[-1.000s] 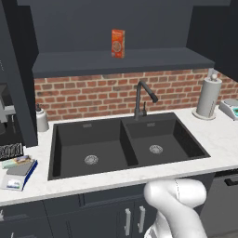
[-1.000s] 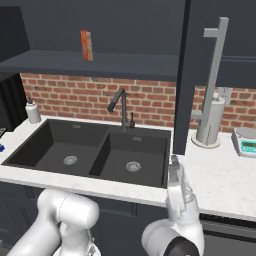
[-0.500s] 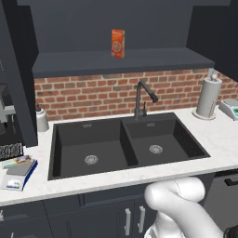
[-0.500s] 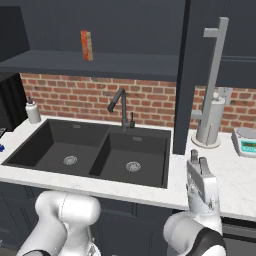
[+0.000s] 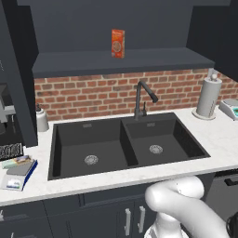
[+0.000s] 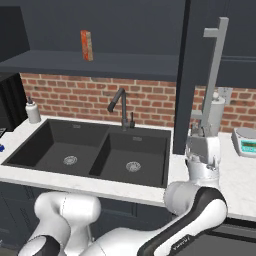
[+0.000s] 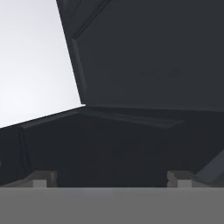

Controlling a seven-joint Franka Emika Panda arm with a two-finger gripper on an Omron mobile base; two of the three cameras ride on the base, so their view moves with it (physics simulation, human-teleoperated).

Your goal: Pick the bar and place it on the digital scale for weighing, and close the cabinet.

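The bar (image 5: 16, 161), pale with green and tan patches, lies flat on the digital scale (image 5: 13, 182) at the counter's left end. The cabinet door (image 6: 183, 75) stands open, seen edge-on, its long silver handle (image 6: 215, 60) facing right. My gripper (image 6: 201, 132) points upward just below that door, beside the handle's lower end. The hand view looks up at the dark panelled cabinet (image 7: 153, 57), with both fingertips (image 7: 43, 178) set wide apart and nothing between them, so the gripper is open.
A black double sink (image 5: 125, 144) with a faucet (image 5: 142, 97) fills the middle of the white counter. An orange box (image 5: 117, 43) stands on the open shelf. A paper towel roll (image 5: 207, 96) and a white device with a green display (image 6: 245, 141) sit at the right.
The gripper has risen from the counter's front edge and moved right, up to the open door's lower end. Nothing else has moved.
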